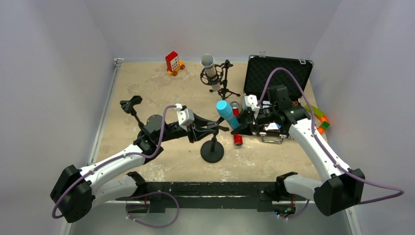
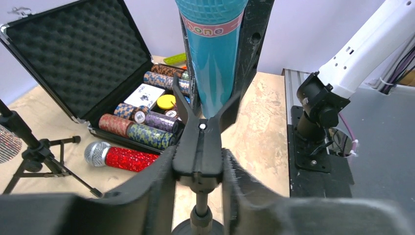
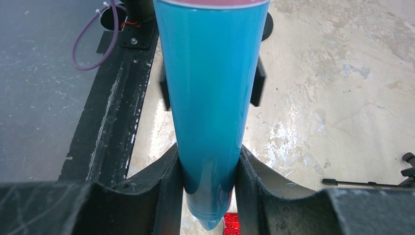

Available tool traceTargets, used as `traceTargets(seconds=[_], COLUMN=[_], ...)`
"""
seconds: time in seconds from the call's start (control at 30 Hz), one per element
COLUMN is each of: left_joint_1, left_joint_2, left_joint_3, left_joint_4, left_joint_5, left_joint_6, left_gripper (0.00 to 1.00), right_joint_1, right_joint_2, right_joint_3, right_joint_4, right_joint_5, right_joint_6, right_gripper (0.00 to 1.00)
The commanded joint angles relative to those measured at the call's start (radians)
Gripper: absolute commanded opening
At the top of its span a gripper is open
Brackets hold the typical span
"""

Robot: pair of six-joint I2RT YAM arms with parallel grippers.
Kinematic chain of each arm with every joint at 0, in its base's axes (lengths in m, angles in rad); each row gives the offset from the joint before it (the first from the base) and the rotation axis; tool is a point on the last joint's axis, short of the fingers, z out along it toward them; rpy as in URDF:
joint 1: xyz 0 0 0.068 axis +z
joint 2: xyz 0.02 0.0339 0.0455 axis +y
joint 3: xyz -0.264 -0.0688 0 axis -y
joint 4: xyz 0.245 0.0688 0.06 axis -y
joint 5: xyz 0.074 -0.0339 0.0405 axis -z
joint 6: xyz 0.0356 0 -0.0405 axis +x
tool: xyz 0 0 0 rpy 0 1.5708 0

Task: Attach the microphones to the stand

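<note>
My right gripper (image 1: pixel 243 121) (image 3: pixel 209 181) is shut on the light blue microphone (image 1: pixel 226 112) (image 3: pixel 210 88) near its tail and holds it tilted, head up. In the left wrist view its tail (image 2: pixel 213 63) sits between the prongs of the black stand's clip (image 2: pixel 198 147). My left gripper (image 1: pixel 211 128) (image 2: pixel 198 159) is shut on that clip, above the stand's round base (image 1: pixel 212 154). The red-glitter microphone (image 2: pixel 122 157) (image 1: pixel 238 139) lies on the table beside the case. The silver-glitter microphone (image 1: pixel 210 68) sits on a small tripod stand at the back.
An open black case (image 1: pixel 279 73) with poker chips (image 2: pixel 142 132) stands at the back right. A second black clip stand (image 1: pixel 131 104) is at the left behind my left arm. A red toy (image 1: pixel 172 62) is at the back, coloured blocks (image 1: pixel 319 118) at the right.
</note>
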Motion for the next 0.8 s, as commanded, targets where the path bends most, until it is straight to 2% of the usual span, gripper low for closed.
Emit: traceTargets(seconds=[0.0,0.07,0.13,0.47,0.77], left_joint_1=[0.005,0.006,0.006,0.006,0.005], left_joint_2=[-0.002,-0.009,-0.020,-0.038,-0.042], left_joint_3=[0.007,-0.002,-0.011,-0.054,-0.104], left_joint_4=[0.008,0.007,0.008,0.045,0.116], left_joint_5=[0.035,0.036,0.036,0.021,-0.002], left_joint_6=[0.008,0.001,-0.006,-0.051,-0.112], left_gripper=[0.21,0.08,0.02,0.00,0.00], right_joint_1=[0.005,0.006,0.009,0.128,0.174], right_joint_2=[0.019,0.025,0.027,0.073,0.100], right_joint_3=[0.034,0.038,0.036,-0.011,-0.045], right_joint_4=[0.034,0.031,0.030,0.062,0.115], right_joint_5=[-0.018,-0.014,-0.011,0.015,0.003], right_joint_6=[0.023,0.021,0.016,0.010,0.053], right_gripper=[0.00,0.00,0.00,0.00,0.00])
